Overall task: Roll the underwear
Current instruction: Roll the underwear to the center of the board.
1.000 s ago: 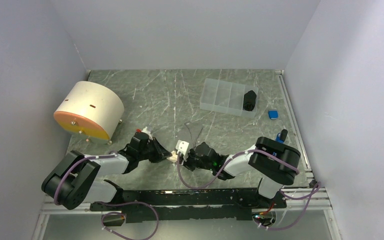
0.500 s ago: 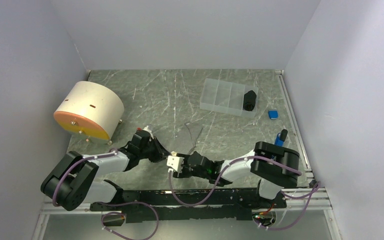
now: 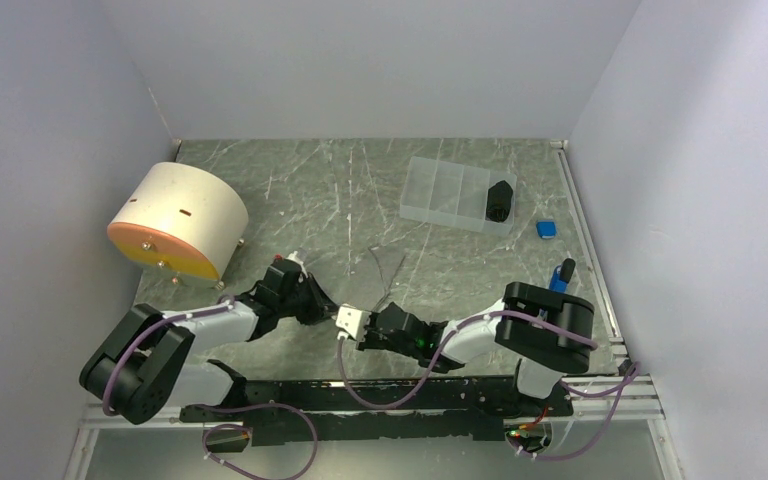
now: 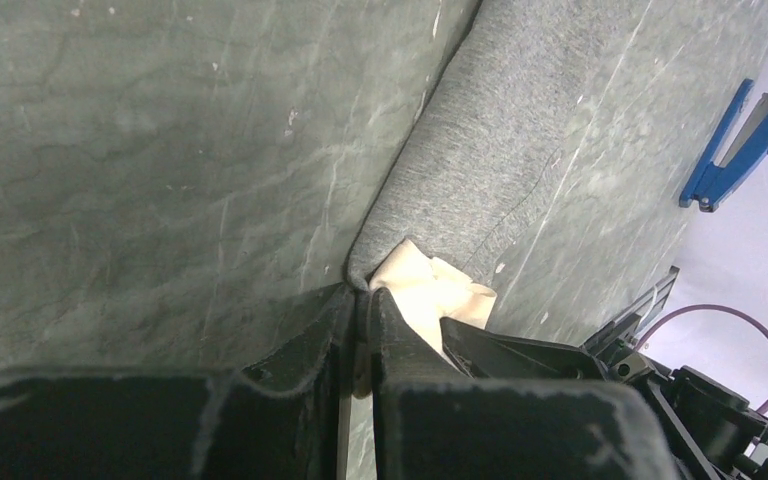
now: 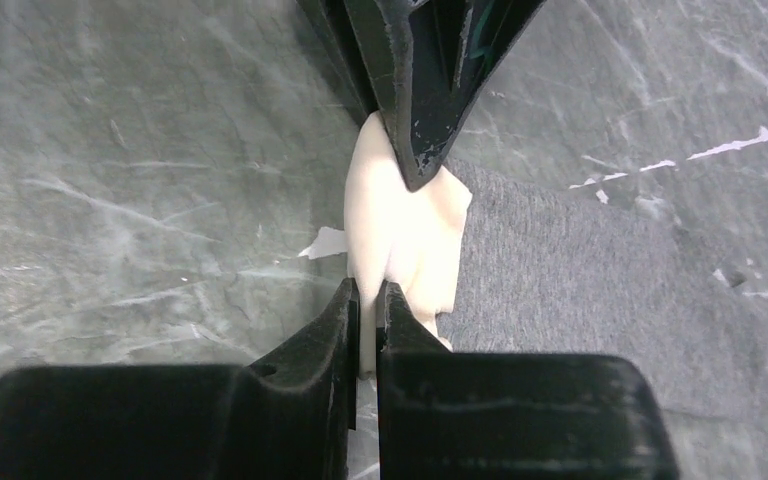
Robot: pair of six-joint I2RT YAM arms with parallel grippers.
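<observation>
The underwear is a grey cloth (image 4: 490,150) with a cream band (image 4: 430,290), lying on the marbled table. In the left wrist view my left gripper (image 4: 360,300) is shut on the cloth's near corner, where grey meets cream. In the right wrist view my right gripper (image 5: 367,295) is shut on the cream band (image 5: 400,220), and the grey cloth (image 5: 600,270) spreads to its right. The left gripper's fingers (image 5: 420,80) pinch the same band from the far side. From above, the left gripper (image 3: 326,309) and the right gripper (image 3: 341,323) meet tip to tip. The cloth hardly shows there.
A white drum with an orange face (image 3: 178,220) lies at the left. A clear compartment box (image 3: 445,192) holding a black object (image 3: 500,200) stands at the back right. A small blue item (image 3: 546,229) and a blue clip (image 3: 563,272) sit by the right rail.
My right gripper has turned in place. It opened and has shut again on the cream band. The left gripper has barely moved.
</observation>
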